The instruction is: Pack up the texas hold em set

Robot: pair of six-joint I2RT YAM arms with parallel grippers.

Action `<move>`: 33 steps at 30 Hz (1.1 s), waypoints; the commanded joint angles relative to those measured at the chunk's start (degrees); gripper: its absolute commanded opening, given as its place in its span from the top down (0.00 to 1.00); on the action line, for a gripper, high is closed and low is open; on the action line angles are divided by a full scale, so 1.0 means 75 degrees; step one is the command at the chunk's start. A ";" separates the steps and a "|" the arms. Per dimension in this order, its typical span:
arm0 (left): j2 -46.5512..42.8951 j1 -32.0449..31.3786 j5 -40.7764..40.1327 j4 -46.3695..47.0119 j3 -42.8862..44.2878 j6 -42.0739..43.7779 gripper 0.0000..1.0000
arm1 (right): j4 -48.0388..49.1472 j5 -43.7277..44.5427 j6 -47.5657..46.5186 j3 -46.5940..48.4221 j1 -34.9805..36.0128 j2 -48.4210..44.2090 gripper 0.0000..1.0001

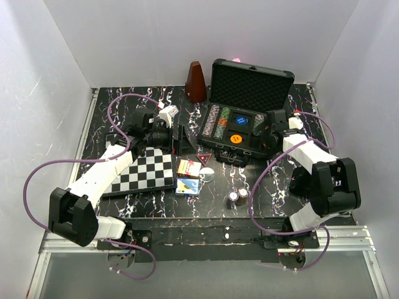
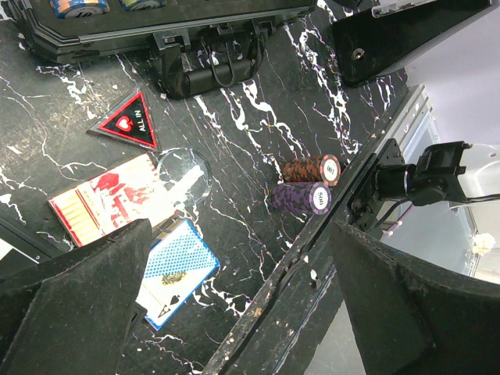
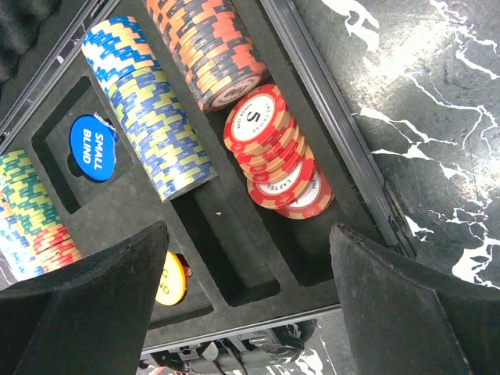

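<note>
Case: we found the case [image 1: 229, 151] open at the far right of the table, lid propped up, with most chip rows already seated in its foam.
Loose chips: a brown stack [image 2: 311, 169] and a purple stack [image 2: 301, 197] stood upright on end, touching, just beside the table's front edge [image 2: 269, 297].
Chip handling: we judged them hard, slick and dense. A stack would likely fan apart unless it was pinched on its two end faces.
Card boxes: the red box [image 2: 109, 199] and the blue box [image 2: 176, 269] lay flat next to each other. We took them for light cardboard that dents easily, best held across the narrow sides.
Markers: the triangular marker [image 2: 129, 121] and the clear disc [image 2: 183, 168] lay thin and flush on the table, so we expected them to be awkward to get under.
Left gripper [image 2: 238, 234]: it was spread wide and empty, hanging near the card boxes, just left of the case.
Right gripper [image 3: 248, 230]: it was spread wide and empty, over the case's right end above the red chips [image 3: 273, 148].
Free slot: an empty trough [image 3: 226, 250] lay beside the red chips.
Edges: we thought the stacks could topple off the front edge.
Room: bare tabletop lay between the stacks and the case. The chessboard [image 1: 146, 171] crowded the card boxes on the left.
</note>
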 commanded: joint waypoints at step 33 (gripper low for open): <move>-0.0343 0.0044 -0.0112 -0.0009 0.0249 0.0145 0.02 | 0.1643 0.1079 0.0291 -0.0515 -0.0080 -0.0082 0.11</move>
